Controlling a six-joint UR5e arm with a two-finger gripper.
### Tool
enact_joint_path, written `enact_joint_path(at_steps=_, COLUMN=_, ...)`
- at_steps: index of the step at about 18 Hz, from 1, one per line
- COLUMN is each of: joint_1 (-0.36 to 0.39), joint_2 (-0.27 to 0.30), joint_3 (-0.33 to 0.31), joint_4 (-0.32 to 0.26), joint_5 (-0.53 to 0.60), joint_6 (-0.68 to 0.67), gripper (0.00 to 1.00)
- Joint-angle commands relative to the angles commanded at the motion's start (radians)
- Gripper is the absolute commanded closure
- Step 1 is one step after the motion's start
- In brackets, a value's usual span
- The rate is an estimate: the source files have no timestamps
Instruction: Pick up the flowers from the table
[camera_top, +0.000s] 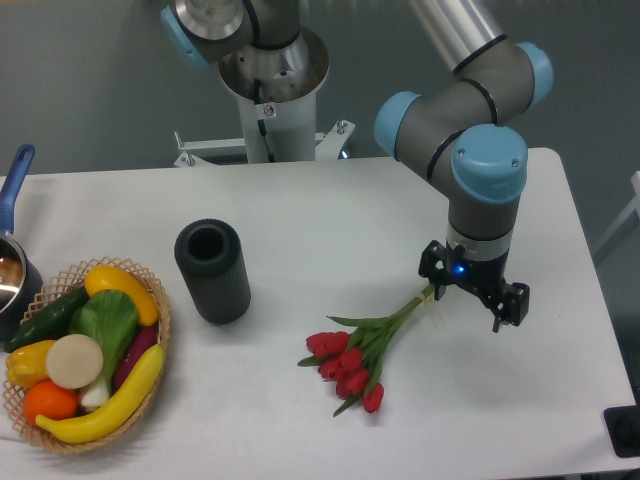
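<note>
1. The bunch of red tulips with pale green stems (362, 352) is lying on the white table (300, 220).
2. The black two-finger gripper (468, 300) is sitting over the stem ends; it is open and not gripping.
3. Advice: pinch the stems firmly, then lift straight up.

A dark cylindrical cup (212, 270) stands upright, its open mouth facing up, left of centre; a woven wicker basket (158, 300) sits at the lower left, heaped with produce; inside it lie a long yellow banana (105, 404) along the front edge, an orange (50, 402), a pale round slice (74, 361), a green leafy vegetable with a white stalk (108, 330), a dark green cucumber (48, 318), a purple eggplant (138, 353) and two yellow pieces (122, 290); just beside the basket, at the left edge, a dark saucepan (14, 283) with a blue handle (16, 180) is partly cut off by the frame.
</note>
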Motion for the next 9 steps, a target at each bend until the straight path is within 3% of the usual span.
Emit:
enact_joint_path(at_steps=4, joint_1=-0.002, joint_2=-0.002, joint_3=-0.032, joint_4=0.011, joint_5=-0.021, joint_6=-0.018, gripper=0.00)
enact_joint_path(at_steps=7, joint_1=-0.003, joint_2=-0.003, joint_3=-0.070, joint_4=0.081, joint_5=-0.035, joint_6=-0.020, gripper=0.00)
enact_joint_path(at_steps=9, joint_1=-0.006, joint_2=-0.005, joint_3=-0.086, joint_4=0.092, joint_5=-0.034, joint_6=-0.012, gripper=0.00)
